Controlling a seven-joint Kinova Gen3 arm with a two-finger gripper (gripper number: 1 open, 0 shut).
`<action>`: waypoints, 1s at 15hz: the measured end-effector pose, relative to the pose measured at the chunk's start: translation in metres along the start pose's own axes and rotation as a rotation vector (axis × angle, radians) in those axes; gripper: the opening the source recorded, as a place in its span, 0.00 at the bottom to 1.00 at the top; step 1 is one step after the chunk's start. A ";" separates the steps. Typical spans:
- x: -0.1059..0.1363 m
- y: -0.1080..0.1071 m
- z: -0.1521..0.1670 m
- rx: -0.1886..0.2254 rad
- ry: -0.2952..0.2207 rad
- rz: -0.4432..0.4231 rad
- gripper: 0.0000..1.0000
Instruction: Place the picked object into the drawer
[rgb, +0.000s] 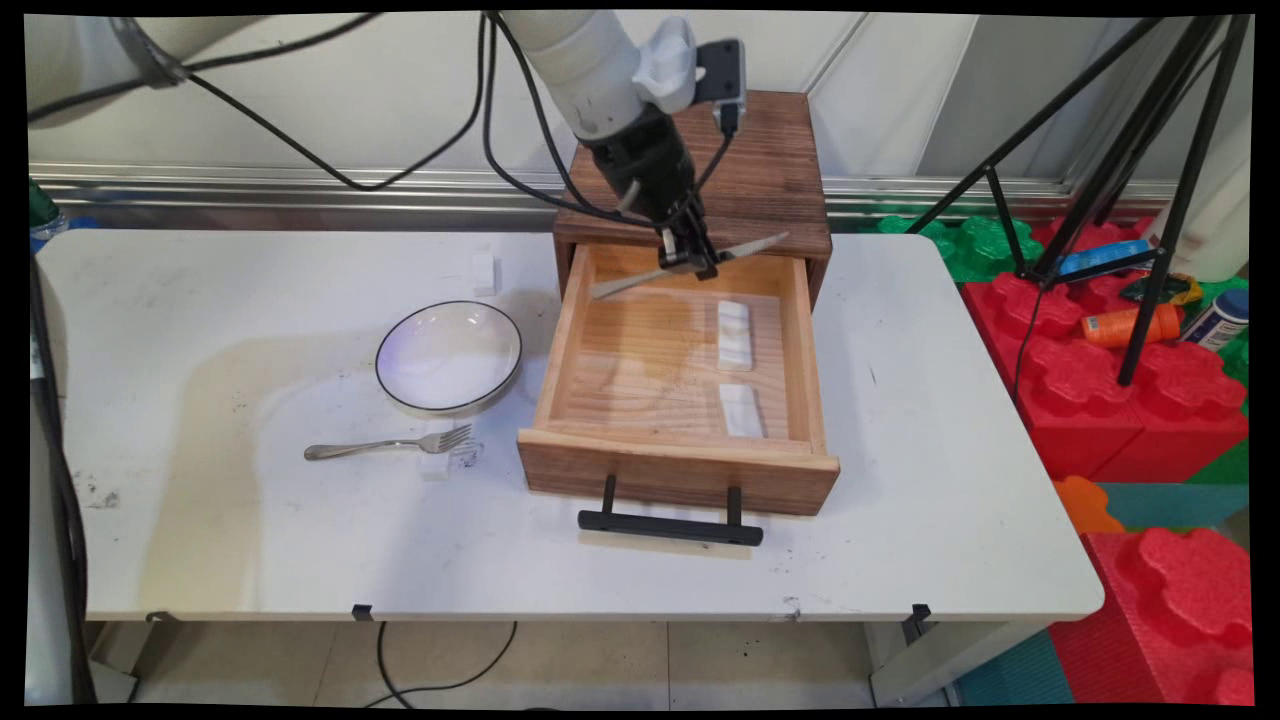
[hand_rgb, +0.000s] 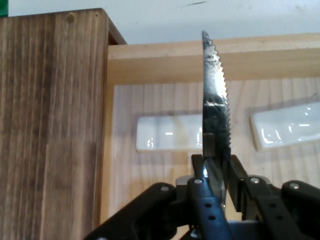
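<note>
My gripper (rgb: 692, 258) is shut on a serrated metal knife (rgb: 690, 264), gripped near its middle. The knife lies about level, hanging over the back part of the open wooden drawer (rgb: 680, 470). In the hand view the knife (hand_rgb: 216, 105) rises on edge from between the fingers (hand_rgb: 202, 192), teeth to the right. Two white rests lie on the drawer's floor, one (rgb: 734, 335) at mid-depth and one (rgb: 741, 410) nearer the front; the hand view shows them as one rest (hand_rgb: 167, 133) left of the blade and another (hand_rgb: 287, 125) right of it. The dark wooden cabinet (rgb: 770, 170) stands behind the drawer.
A white plate with a dark rim (rgb: 449, 356) sits left of the drawer, with a fork (rgb: 385, 446) in front of it. A small white block (rgb: 484, 272) lies farther back. The drawer's black handle (rgb: 670, 525) juts toward the table's near edge. A tripod (rgb: 1150, 200) and red foam blocks (rgb: 1130, 400) stand right of the table.
</note>
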 end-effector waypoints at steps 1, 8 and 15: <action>-0.002 -0.002 0.007 -0.006 0.003 0.002 0.00; -0.024 -0.014 0.047 -0.040 0.014 0.019 0.00; -0.045 -0.017 0.068 -0.058 0.021 -0.005 0.00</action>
